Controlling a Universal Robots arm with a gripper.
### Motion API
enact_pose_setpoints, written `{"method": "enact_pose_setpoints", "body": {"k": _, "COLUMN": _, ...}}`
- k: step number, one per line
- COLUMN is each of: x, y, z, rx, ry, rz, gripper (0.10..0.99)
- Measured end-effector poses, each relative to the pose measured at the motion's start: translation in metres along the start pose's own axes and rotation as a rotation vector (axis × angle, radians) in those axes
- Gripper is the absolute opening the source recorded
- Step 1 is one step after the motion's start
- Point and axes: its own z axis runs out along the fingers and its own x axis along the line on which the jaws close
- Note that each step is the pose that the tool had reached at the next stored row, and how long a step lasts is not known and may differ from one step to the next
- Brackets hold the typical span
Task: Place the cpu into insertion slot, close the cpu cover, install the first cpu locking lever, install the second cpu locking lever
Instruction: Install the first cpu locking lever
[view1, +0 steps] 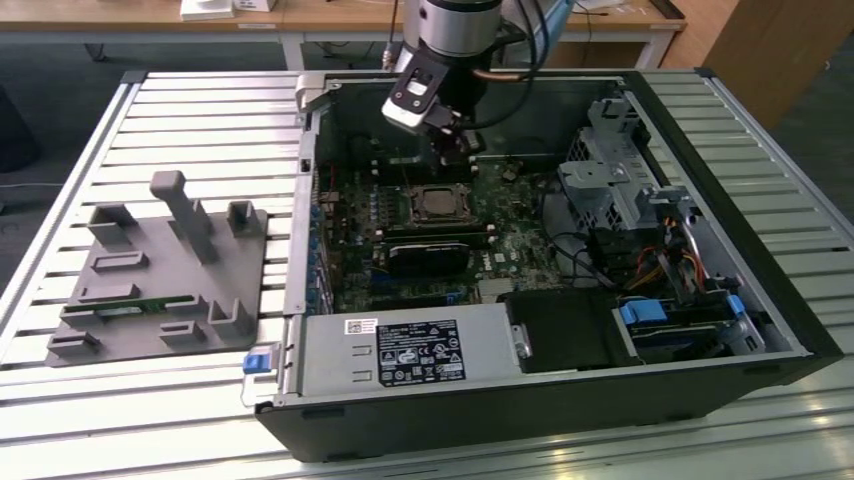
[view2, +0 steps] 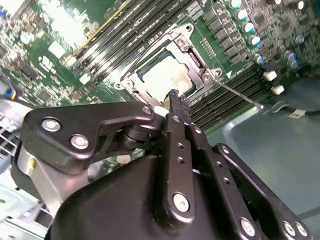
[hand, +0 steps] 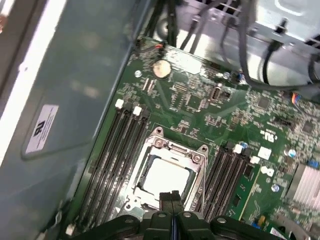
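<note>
The cpu (view1: 434, 205) lies flat in the insertion slot (view1: 411, 190) on the green board inside the open case, its pale metal top showing in both wrist views (view2: 165, 77) (hand: 167, 177). The grey cpu cover (view2: 192, 55) (hand: 172, 149) lies down around it as a frame. One thin locking lever (view2: 239, 95) sticks out from a socket corner, over the memory slots. My gripper (view1: 461, 150) (view2: 174, 96) (hand: 172, 196) hangs just above the socket's edge, fingers shut together with nothing between them.
Long black memory slots (hand: 117, 150) flank the socket. A black card (view1: 434, 250), a power supply (view1: 400, 352) and a drive cage (view1: 614, 185) crowd the case. A grey fixture (view1: 160, 270) sits on the slatted table at the exterior view's left.
</note>
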Motion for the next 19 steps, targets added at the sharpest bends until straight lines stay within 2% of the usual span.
{"method": "enact_pose_setpoints", "body": {"k": 19, "x": 0.0, "y": 0.0, "z": 0.0009, "rx": 0.006, "ry": 0.0041, "rz": -0.346, "gripper": 0.106}}
